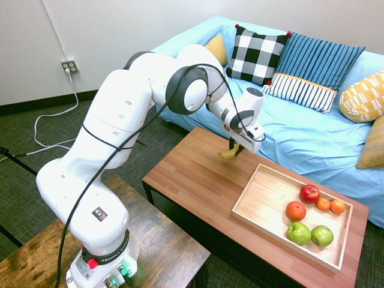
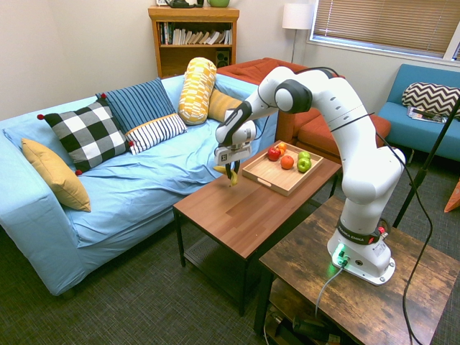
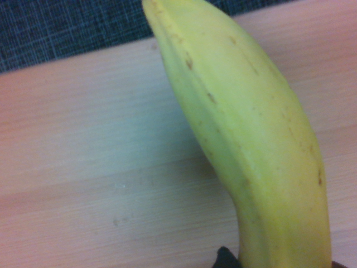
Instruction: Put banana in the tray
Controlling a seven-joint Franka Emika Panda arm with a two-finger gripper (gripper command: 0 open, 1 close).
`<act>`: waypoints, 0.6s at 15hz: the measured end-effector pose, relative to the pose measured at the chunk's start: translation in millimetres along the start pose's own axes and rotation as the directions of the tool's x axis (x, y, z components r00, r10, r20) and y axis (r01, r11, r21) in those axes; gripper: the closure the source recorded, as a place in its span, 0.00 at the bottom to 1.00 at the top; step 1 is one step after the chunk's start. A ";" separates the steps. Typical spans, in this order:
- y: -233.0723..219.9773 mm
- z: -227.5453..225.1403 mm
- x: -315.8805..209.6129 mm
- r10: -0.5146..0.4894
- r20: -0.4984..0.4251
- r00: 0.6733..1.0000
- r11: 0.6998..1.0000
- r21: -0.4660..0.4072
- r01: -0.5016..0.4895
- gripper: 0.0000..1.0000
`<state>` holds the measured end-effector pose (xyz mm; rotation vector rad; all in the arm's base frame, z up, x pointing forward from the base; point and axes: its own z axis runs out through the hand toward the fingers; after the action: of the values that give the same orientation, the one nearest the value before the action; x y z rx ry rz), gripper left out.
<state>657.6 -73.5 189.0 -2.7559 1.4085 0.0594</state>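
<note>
1. The banana [image 1: 228,154] hangs above the reddish-brown table [image 1: 192,180], pinched in the gripper [image 1: 234,150], whose fingers are clamped together on it; it is clear of the wood, just beside the near short edge of the tray [image 1: 267,204] and not over it.
2. The table stands before a light-blue sofa [image 1: 312,138] on dark carpet; cushions in checks, stripes and yellow line the sofa's back.
3. The second exterior view alone shows a bookshelf [image 2: 194,39], a floor lamp [image 2: 297,16], window blinds and a teal seat; the wrist view alone shows the banana's [image 3: 251,145] skin close up, yellow with small brown flecks, over pale wood grain.
4. The tray lies at the table's far end; in it are a red apple [image 1: 309,193], three orange fruits [image 1: 296,210] and two green apples [image 1: 299,233], grouped toward one end.
</note>
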 end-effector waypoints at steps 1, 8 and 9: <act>6.6 -21.2 7.5 0.013 -0.014 1.000 1.000 0.007 -0.013 1.00; 140.5 -63.0 92.5 0.176 -0.029 0.984 0.984 -0.002 -0.176 1.00; 162.0 -57.9 101.1 0.198 -0.021 0.980 0.980 -0.012 -0.198 1.00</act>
<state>586.2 -253.5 237.4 -2.6235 1.6892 0.0493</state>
